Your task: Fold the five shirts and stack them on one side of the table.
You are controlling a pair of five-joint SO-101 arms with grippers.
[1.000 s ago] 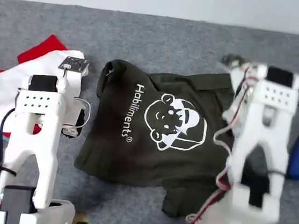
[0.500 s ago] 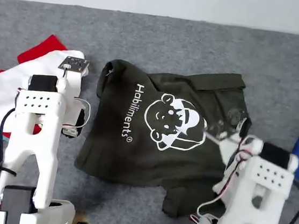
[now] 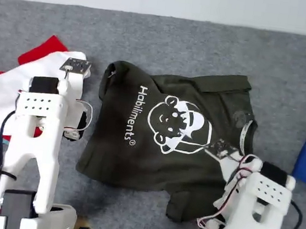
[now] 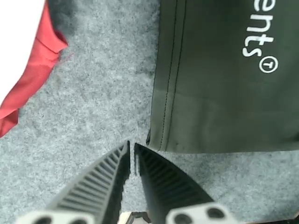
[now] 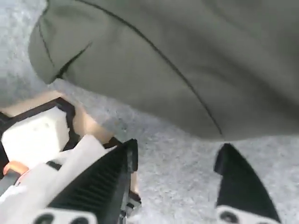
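Dark shirt [image 3: 137, 157] lies just ahead of the open right end effector [image 5: 180, 149]; closed left end effector [image 4: 131, 145] sits off its corner.

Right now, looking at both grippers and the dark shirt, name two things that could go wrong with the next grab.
1. The left gripper is shut over bare table, just off the shirt hem corner. Coming down like that, it would likely miss the cloth.
2. The right gripper is open at the shirt's near edge, close to an arm base. A pull from there might drag cloth onto the base.
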